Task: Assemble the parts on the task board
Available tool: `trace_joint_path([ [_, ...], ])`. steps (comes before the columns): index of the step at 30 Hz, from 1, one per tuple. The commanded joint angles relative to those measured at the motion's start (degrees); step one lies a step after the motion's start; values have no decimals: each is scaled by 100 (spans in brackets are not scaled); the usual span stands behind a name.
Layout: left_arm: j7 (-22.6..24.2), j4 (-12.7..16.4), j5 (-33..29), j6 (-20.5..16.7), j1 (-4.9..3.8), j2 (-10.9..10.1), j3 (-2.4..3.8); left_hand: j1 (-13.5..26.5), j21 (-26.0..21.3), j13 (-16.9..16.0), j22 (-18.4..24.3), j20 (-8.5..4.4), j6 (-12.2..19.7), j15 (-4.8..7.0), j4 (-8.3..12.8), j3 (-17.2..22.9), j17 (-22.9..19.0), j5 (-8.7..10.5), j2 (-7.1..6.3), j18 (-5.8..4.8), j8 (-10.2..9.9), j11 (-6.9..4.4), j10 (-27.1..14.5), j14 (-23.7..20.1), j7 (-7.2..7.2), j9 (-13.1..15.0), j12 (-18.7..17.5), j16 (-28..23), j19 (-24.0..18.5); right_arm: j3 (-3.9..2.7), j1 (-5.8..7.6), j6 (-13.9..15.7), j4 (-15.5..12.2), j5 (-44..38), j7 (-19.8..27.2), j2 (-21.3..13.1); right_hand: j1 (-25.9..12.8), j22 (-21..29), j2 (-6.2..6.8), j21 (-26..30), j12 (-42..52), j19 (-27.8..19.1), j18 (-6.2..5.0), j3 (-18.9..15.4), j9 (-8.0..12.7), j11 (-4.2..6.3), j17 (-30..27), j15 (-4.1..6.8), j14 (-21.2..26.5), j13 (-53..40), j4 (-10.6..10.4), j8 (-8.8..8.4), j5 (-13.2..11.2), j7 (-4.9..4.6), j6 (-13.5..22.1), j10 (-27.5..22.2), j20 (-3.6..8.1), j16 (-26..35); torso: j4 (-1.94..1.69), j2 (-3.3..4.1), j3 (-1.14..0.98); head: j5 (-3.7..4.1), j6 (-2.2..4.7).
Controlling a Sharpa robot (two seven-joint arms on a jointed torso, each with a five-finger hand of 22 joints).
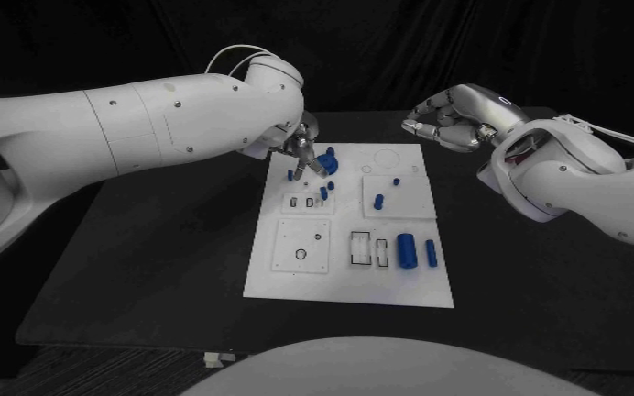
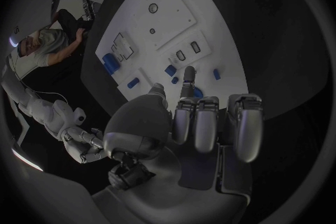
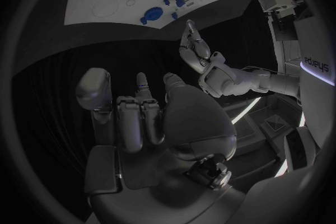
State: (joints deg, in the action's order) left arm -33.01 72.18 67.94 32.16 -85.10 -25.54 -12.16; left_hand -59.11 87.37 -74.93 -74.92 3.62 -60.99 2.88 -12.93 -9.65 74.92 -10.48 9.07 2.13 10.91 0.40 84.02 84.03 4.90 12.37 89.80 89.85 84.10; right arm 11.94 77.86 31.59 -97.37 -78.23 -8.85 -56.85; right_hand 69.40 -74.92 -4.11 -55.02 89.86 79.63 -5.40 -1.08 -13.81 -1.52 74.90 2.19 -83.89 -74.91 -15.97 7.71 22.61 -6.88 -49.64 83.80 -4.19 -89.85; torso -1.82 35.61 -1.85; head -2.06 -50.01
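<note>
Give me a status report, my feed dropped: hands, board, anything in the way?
Left hand over the task board's far left end, fingers down near a blue part, nothing held. Right hand curled, off the board. No obstruction.

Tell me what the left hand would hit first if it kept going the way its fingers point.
Probably the round blue part at the far end of the white task board. The left hand points down beside it; depth is unclear.
</note>
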Motion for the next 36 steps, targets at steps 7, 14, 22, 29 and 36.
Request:
trace_joint_path([
  [7, 335, -74, 15, -85, 65, 19, 4, -130, -168, -1507, -751, 87, 561, -85, 320, 345, 1508, 180, -72, -10, -620, 46, 598, 597, 74, -402, 20, 15, 4, -4, -42, -154, 19, -10, -137, -12, 174, -682, -4, 71, 14, -13, -83, 69, -10, -38, 1510, -39, -611, -1509, 20, 3, 68, -7, -14, 620, -15, -15, -15, -5, -8, 60, 1],
  [14, 812, -44, 15, -397, 81, -22, 4, -249, -313, -1209, -594, 159, 2077, -142, 686, 589, 1508, 397, -233, 41, -760, 136, 212, 597, 137, -855, -262, 15, -179, -4, -83, -200, 57, -10, -147, -13, 216, -667, 0, 136, 14, -32, -94, 81, -11, -38, 1510, -40, -611, -1509, 29, 1, 79, -9, -13, 620, -16, -15, -7, -3, -10, 30, 1],
  [22, 984, -55, 15, -353, 86, -35, 3, 12, -363, -1174, -601, -57, 1133, 38, 669, 646, 1508, 591, -274, 41, -346, -1, 202, 597, 4, -707, -331, 15, -215, -4, -105, -245, 67, -10, -164, -15, 250, -661, 7, 162, 14, -41, -98, 90, -14, -32, 1510, -37, -611, -1509, 34, 4, 86, -7, -22, 620, -16, -15, -6, -8, -9, 17, 1],
  [29, 788, -67, 15, -491, 98, -23, 3, 301, -130, -1507, -950, 107, -182, -109, 470, 641, 1508, 519, -239, -45, 260, 64, 598, 597, -23, -276, 20, 15, 94, -4, -109, -272, 80, -10, -182, -19, 264, -662, 6, 159, 14, -40, -98, 95, -17, -33, 1510, -37, -611, -1509, 33, 11, 89, -4, -35, 620, -15, -15, -8, -12, -12, 15, 1],
  [36, 285, -147, 15, -276, 144, 83, 3, 519, -56, -1507, -1063, -6, -516, 16, 280, 652, 1508, 263, -219, -74, 357, -72, 598, 597, -159, -9, 20, 15, 198, -4, -110, -298, 92, -10, -180, -2, 273, -662, 12, 161, 14, -41, -98, 95, -18, -32, 1510, -36, -611, -1509, 31, 13, 101, -4, -41, 620, -15, -15, -7, -12, -12, 10, 1],
])
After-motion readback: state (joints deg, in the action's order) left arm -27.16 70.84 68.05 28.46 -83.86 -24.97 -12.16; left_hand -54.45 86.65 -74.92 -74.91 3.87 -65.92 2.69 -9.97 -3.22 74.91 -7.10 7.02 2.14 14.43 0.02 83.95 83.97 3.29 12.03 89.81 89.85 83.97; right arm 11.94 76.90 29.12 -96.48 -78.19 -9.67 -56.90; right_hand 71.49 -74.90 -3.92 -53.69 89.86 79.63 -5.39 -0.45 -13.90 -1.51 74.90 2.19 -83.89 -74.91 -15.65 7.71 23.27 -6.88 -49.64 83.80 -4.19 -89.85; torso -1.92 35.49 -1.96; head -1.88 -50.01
